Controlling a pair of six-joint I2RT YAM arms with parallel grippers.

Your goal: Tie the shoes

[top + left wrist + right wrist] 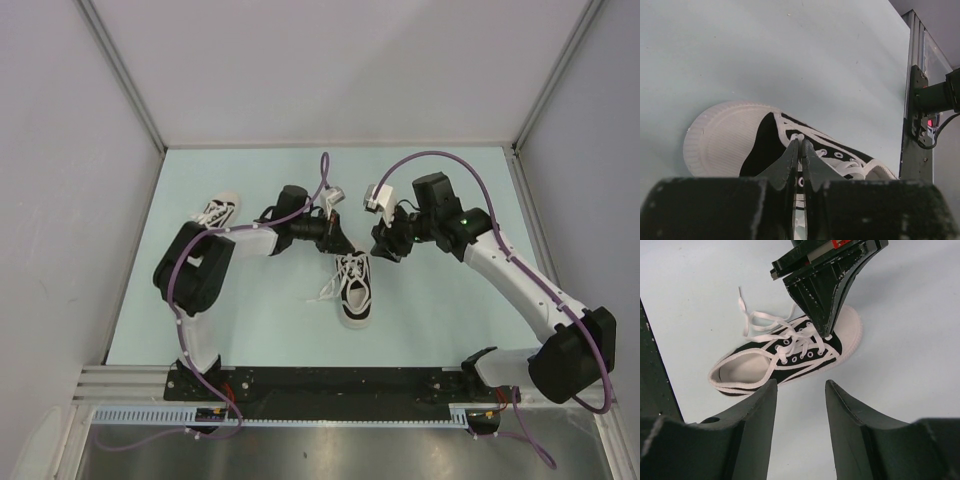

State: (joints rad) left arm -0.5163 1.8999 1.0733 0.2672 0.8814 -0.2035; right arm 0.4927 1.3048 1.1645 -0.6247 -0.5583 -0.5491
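Both grippers at far end of centre sneaker; 2nd sneaker off to far left.

Centre sneaker (356, 292) sits mid-counter (260, 320), sole down, long axis near-to-far, heel opening twd arm bases, white toe cap pointing away. Laces (799, 340) untied, loose ends spilling to its left. Left gripper (799, 141) comes down on laces by the toe, jaws pressed almost together; can't tell if a lace is pinched. Right gripper (801, 385) hovers just right of toe, jaws moderately apart, nothing btwn them. Second sneaker (218, 210) lies far left, axis diagonal, toe far-right.
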